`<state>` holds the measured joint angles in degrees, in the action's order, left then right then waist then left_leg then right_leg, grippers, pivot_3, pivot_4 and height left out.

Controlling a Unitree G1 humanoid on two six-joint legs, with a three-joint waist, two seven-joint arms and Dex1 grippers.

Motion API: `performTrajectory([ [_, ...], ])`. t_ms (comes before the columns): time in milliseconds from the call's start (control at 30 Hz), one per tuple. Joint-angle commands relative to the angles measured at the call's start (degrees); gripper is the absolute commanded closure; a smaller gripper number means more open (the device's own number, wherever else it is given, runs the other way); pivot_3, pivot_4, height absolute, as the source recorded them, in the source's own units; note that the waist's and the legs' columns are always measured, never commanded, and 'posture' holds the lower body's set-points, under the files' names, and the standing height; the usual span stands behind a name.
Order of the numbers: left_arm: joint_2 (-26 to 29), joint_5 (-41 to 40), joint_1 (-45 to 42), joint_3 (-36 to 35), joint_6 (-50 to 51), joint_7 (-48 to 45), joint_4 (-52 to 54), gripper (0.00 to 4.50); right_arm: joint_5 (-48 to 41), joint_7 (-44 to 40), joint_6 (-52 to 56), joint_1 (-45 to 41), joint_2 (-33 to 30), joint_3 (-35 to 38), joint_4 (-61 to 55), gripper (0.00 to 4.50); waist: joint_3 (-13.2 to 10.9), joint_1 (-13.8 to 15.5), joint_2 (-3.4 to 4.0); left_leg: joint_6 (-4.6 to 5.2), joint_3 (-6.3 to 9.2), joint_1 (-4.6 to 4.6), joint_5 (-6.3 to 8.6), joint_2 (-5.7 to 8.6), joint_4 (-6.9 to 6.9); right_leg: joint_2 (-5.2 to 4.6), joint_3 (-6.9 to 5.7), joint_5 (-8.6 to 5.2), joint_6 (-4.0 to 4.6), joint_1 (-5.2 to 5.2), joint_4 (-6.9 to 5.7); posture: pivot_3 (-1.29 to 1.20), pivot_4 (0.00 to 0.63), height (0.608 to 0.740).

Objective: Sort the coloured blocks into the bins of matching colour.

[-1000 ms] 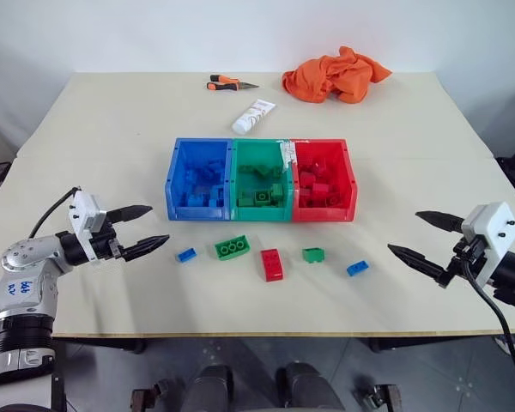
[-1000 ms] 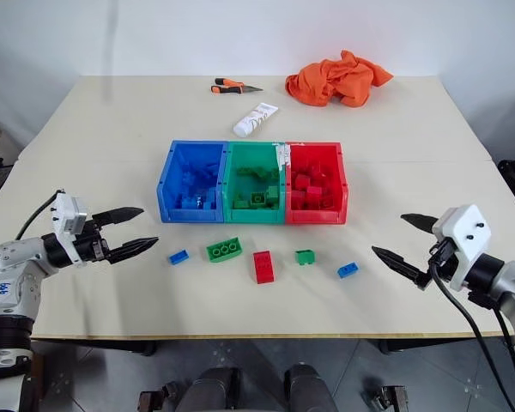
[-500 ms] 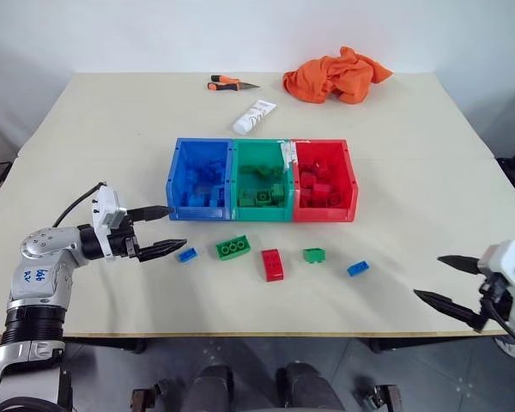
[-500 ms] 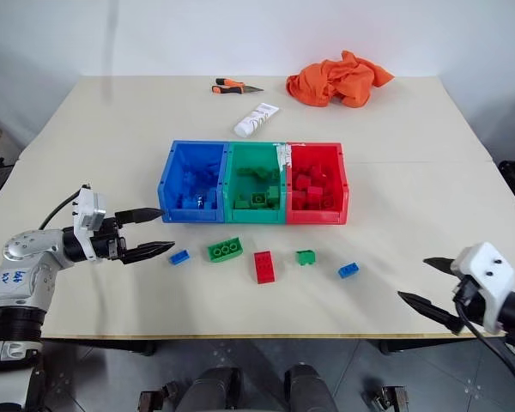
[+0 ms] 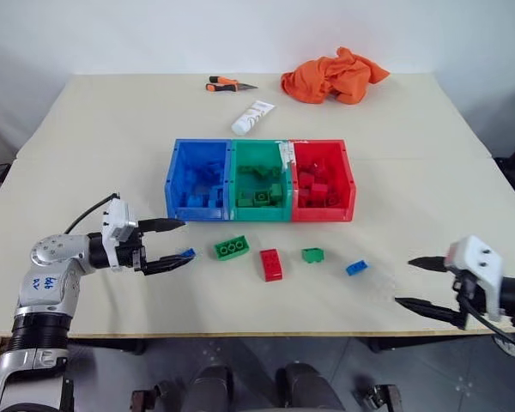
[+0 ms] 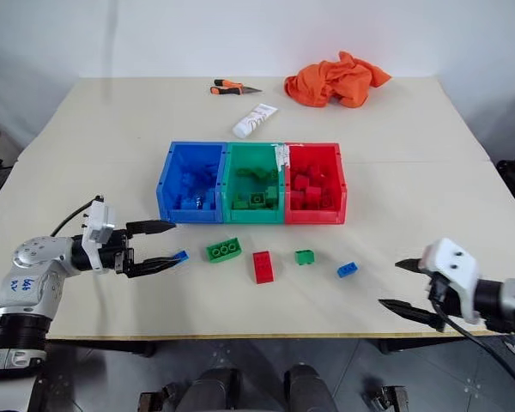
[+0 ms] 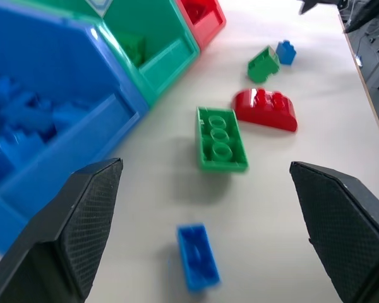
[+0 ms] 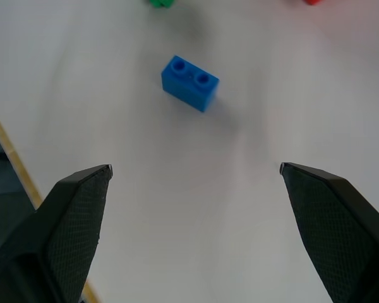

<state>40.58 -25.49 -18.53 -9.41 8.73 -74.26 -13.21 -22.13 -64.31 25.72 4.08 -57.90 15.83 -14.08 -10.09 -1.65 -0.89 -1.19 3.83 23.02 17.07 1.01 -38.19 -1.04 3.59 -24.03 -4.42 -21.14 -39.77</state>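
Looking down from the head camera, we saw the table [image 5: 429,154] with the three joined bins at its middle: the blue bin [image 5: 173,184] on the left, the green bin [image 5: 260,212] between, the red bin [image 5: 350,184] on the right, each already holding bricks of its own colour. In front of them five loose blocks lay in a row: the left blue block [image 5: 187,253], the larger green block [image 5: 232,248], the red block [image 5: 272,264], the small green block [image 5: 313,255] and the right blue block [image 5: 356,267]. The left gripper [image 5: 178,242] hung level with its jaws wide, its tips around the left blue block but, as far as we could tell, not touching it. The right gripper [image 5: 409,282] stood near the table's front edge, jaws wide and empty, apart from the right blue block. At the far side lay a white tube [image 5: 253,117], an orange-handled tool [image 5: 227,83] and an orange cloth [image 5: 335,74].

In the left wrist view, we found the left blue block [image 7: 197,257] lying on the table between the spread fingers [image 7: 82,221], with the larger green block [image 7: 220,139], the red block [image 7: 265,109] and the blue bin [image 7: 63,126] beyond it.

In the right wrist view, we found the right blue block [image 8: 190,83], studs up, lying ahead of the widely parted fingers [image 8: 76,214].
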Motion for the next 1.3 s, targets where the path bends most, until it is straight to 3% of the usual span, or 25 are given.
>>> performTrajectory([
  [33, 0.79, -2.13, 2.86, -2.44, 0.96, 1.48, 6.02, 0.0, 3.01, -1.21, -4.42, -7.4, 1.41, -6.34, 6.36, 0.03, 0.0, -0.01, 0.01, 0.0, 0.0, 0.03, 0.0, 0.02, 0.0, -0.04, 0.0, 0.0, 0.0, -0.02, 0.01, 0.0, 0.15, 0.74],
  [200, 1.25, -3.8, 8.42, -4.85, 3.14, 3.78, 12.05, 0.0, 6.64, -3.56, -10.38, -17.12, 4.59, -13.8, 15.53, 0.03, -0.01, -0.06, 0.03, 0.0, 0.01, 0.03, 0.0, 0.02, 0.02, -0.05, -0.03, 0.0, 0.0, -0.08, -0.03, 0.0, 0.15, 0.74],
  [400, 0.92, -3.99, 10.85, -6.0, 3.72, 6.14, 14.31, 0.0, 9.7, -6.22, -16.14, -21.3, 7.49, -19.12, 21.94, 0.03, -0.01, -0.04, 0.03, -0.01, 0.01, 0.03, 0.0, 0.02, 0.01, -0.08, -0.07, 0.0, 0.0, -0.08, -0.04, 0.0, 0.15, 0.74],
  [500, 0.68, -4.3, 11.22, -6.01, 3.87, 6.89, 14.93, 0.0, 9.51, -7.27, -18.85, -21.3, 8.44, -19.44, 22.81, 0.59, 0.0, -0.14, 0.01, -0.01, 0.02, 0.02, 0.0, 0.02, 0.01, -0.08, -0.08, 0.0, 0.0, -0.07, -0.03, 0.0, 0.15, 0.74],
  [867, 0.23, -3.47, 7.7, -4.28, 2.18, 6.92, 10.77, 0.0, 7.27, -0.67, -14.86, -19.93, 12.16, -15.2, 16.18, 4.04, 0.0, -0.85, 0.02, -0.02, 0.01, -0.06, -0.01, 0.0, 0.0, -0.08, -0.15, 0.0, 0.0, -0.05, -0.13, 0.0, 0.15, 0.74],
  [1000, 0.14, -3.4, 6.72, -4.16, 1.19, 6.51, 9.26, 0.0, 4.82, 4.43, -7.9, -22.17, 13.18, -13.03, 9.0, 4.01, -0.01, -0.92, 0.03, -0.1, 0.01, -0.02, -0.06, 0.0, 0.01, -0.08, -0.14, 0.0, 0.0, -0.11, -0.16, 0.0, 0.15, 0.74],
  [1133, 0.12, -3.17, 6.25, -4.15, 0.16, 6.51, 8.1, 0.0, 1.37, 9.56, 1.69, -29.69, 15.85, -13.21, 2.9, 4.01, -0.01, -1.28, 0.04, -0.26, 0.0, 0.01, -0.15, -0.01, 0.03, -0.08, -0.15, 0.0, 0.01, -0.18, -0.18, 0.0, 0.15, 0.74],
  [1300, -0.37, -3.13, 5.59, -3.96, -0.6, 7.09, 7.78, 0.0, 3.81, 15.6, 6.61, -46.17, 26.73, -20.87, 8.81, 4.01, -0.01, -1.66, 0.03, -0.3, 0.01, 0.05, -0.17, 0.0, 0.08, -0.1, -0.18, 0.0, 0.01, -0.29, -0.24, 0.0, 0.15, 0.74],
])
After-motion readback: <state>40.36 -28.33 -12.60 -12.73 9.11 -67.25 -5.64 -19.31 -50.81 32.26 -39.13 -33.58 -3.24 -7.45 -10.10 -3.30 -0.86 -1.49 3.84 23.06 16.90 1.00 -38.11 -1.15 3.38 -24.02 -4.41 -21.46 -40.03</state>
